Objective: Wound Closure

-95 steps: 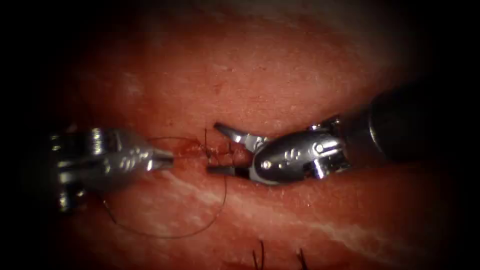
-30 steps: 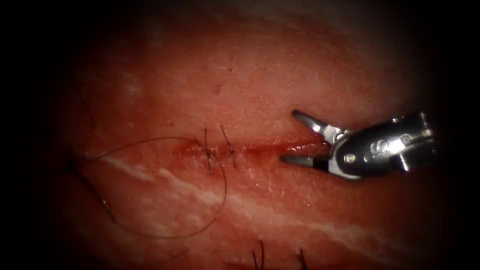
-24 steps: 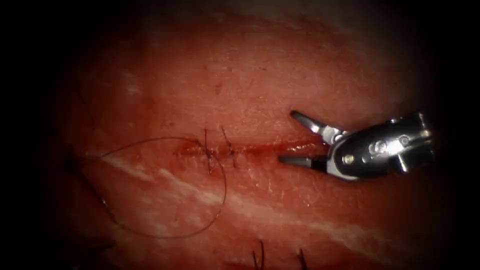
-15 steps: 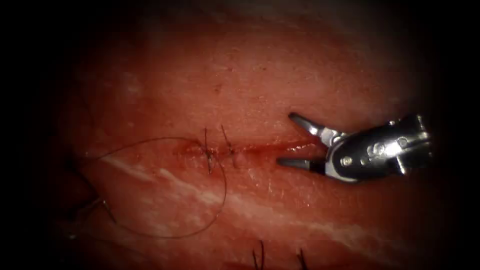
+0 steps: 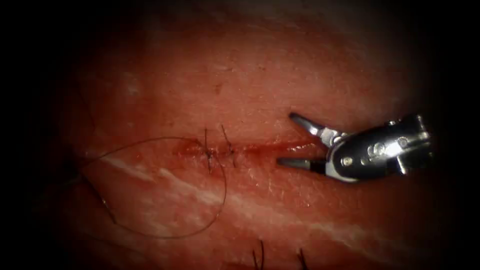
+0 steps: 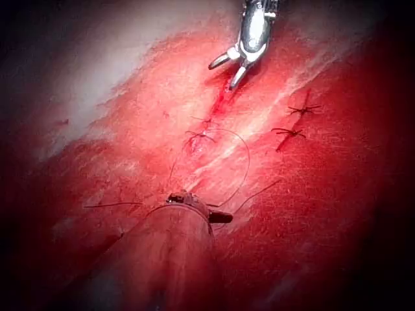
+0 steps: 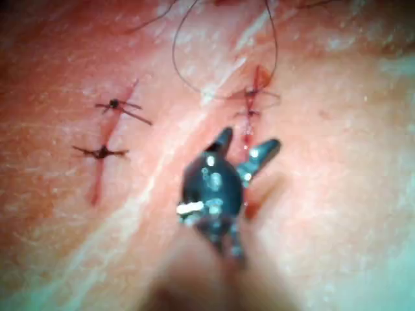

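Over the right end of the cut (image 5: 260, 148), the right hand (image 5: 290, 140) is hanging with its two jaws spread wide, pinching nothing. Dark thread (image 5: 220, 200) is looping loosely across the tissue (image 5: 280, 70) from the stitches (image 5: 215, 150), trailing off to the left. I am guessing the thread is thin, light and floppy, so pinching it near a knot looks best. I am seeing a needle at the left end of the loop. The left hand (image 6: 219, 218) is sitting by the loop, and I cannot tell its state
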Available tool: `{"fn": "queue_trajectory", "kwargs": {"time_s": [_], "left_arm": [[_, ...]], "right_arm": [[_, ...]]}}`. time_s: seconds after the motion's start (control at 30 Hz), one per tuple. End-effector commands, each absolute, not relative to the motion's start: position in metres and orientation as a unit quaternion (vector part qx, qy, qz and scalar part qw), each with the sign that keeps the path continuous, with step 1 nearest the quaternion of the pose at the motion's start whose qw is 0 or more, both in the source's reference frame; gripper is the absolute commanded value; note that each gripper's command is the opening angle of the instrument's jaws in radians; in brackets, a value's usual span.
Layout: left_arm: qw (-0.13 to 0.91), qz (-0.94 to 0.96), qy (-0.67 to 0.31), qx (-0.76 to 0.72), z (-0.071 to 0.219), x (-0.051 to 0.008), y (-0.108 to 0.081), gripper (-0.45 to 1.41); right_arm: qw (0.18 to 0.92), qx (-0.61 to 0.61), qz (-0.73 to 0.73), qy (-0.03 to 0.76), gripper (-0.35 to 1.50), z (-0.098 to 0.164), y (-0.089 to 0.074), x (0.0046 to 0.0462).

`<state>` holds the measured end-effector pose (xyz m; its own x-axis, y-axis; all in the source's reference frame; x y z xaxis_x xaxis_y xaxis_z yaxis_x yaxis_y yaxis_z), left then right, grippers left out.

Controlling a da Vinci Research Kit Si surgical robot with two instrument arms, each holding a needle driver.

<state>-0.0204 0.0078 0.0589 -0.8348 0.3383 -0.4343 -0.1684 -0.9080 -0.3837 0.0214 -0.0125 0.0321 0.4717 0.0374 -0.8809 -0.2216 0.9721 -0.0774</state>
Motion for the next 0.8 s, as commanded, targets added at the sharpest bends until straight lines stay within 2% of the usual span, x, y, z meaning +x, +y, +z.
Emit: {"fn": "queue_trajectory", "kwargs": {"time_s": [0.03, 0.17, 0.37, 0.6, 0.8], "left_arm": [[0.124, 0.946, -0.168, -0.25, 0.0603, -0.021, 0.0074, 0.66], [0.086, 0.958, -0.146, -0.232, 0.0625, -0.0205, 0.0078, 0.74], [0.049, 0.974, -0.103, -0.197, 0.0651, -0.0199, 0.0096, 0.76], [0.031, 0.984, -0.063, -0.164, 0.0675, -0.0193, 0.0103, 0.54], [0.025, 0.986, -0.054, -0.153, 0.0692, -0.0192, 0.0095, 0.44]], "right_arm": [[0.853, -0.089, 0.076, 0.508, 1.25, 0.0327, -0.0137, 0.0217], [0.854, -0.088, 0.075, 0.507, 1.25, 0.0328, -0.014, 0.022], [0.855, -0.087, 0.077, 0.505, 1.25, 0.0329, -0.0142, 0.0223], [0.856, -0.086, 0.078, 0.504, 1.25, 0.033, -0.0147, 0.0226], [0.856, -0.086, 0.077, 0.504, 1.25, 0.0331, -0.0148, 0.0226]]}}
